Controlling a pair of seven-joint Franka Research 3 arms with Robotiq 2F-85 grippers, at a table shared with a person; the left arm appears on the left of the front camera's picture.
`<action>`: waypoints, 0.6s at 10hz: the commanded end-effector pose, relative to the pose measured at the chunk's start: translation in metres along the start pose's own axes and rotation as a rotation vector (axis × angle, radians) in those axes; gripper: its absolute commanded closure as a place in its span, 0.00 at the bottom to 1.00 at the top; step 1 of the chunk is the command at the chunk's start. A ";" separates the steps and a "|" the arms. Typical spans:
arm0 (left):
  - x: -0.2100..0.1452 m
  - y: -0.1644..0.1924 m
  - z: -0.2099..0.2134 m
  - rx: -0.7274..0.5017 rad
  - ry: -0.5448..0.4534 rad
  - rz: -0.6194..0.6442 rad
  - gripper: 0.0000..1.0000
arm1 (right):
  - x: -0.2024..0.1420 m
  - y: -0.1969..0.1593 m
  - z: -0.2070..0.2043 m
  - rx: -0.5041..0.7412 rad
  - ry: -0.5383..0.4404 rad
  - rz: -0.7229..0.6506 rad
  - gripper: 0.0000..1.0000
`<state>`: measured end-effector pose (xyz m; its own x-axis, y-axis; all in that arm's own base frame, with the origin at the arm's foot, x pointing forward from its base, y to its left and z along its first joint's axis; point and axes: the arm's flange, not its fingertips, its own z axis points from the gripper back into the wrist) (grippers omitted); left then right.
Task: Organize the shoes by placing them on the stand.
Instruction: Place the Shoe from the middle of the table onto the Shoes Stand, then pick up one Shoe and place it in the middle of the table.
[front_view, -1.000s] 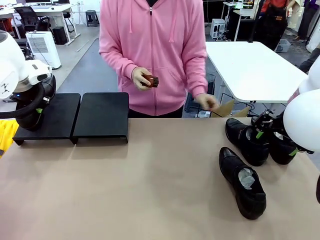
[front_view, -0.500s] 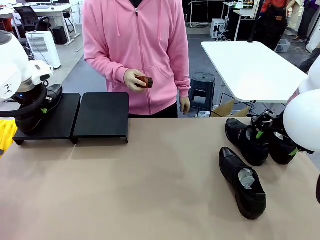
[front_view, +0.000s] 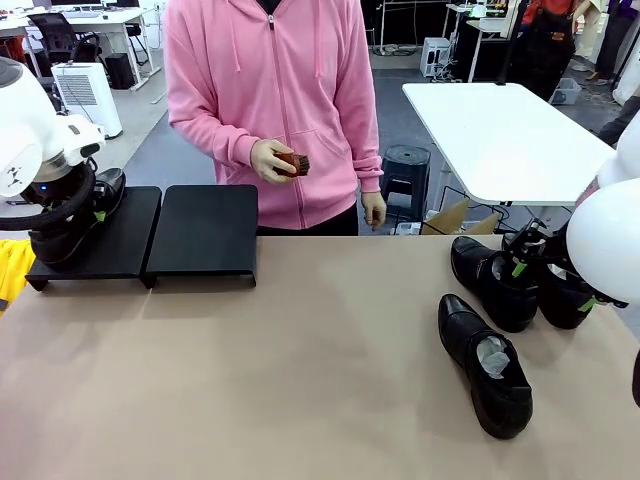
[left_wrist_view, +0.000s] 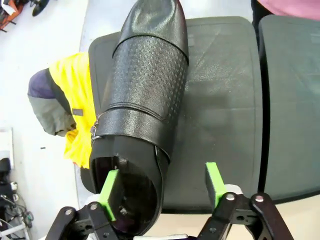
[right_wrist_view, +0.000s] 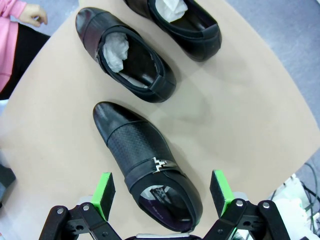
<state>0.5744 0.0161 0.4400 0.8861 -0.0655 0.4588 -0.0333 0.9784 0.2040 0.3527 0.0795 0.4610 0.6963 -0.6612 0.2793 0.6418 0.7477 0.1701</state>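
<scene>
My left end effector (left_wrist_view: 161, 185) is spread wide around the heel of a black leather slip-on shoe (left_wrist_view: 147, 85). The shoe lies on the left platform (left_wrist_view: 220, 110) of the matte black stand, toe pointing away. One green pad sits close by the heel's side, though I cannot tell if it touches; the other is clear of the shoe. This shoe has a smooth glossy toe, an embossed vamp and a small metal buckle at the strap. The right platform (front_view: 205, 230) stands just beside the left one. My right end effector (right_wrist_view: 162, 192) hangs wide open above a buckled shoe (right_wrist_view: 145, 155) on the tan counter (front_view: 300, 400). Near it lie two paper-stuffed shoes (right_wrist_view: 125, 55). Across the counter a person in a pink hoodie (front_view: 270, 80) holds a small brown object (front_view: 293, 162), with a white table (front_view: 500, 130) on grey flooring behind.
</scene>
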 end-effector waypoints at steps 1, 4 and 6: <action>0.000 0.002 -0.009 0.003 0.012 -0.010 0.00 | 0.001 -0.002 0.000 -0.008 -0.011 0.016 0.00; 0.000 0.002 -0.009 0.003 0.012 -0.010 0.00 | 0.001 -0.002 0.000 -0.008 -0.011 0.016 0.00; 0.000 0.002 -0.009 0.003 0.012 -0.010 0.00 | 0.001 -0.002 0.000 -0.008 -0.011 0.016 0.00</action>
<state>0.5771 0.0174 0.4307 0.8934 -0.0666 0.4444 -0.0292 0.9783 0.2053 0.3527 0.0795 0.4610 0.6963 -0.6612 0.2792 0.6419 0.7477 0.1701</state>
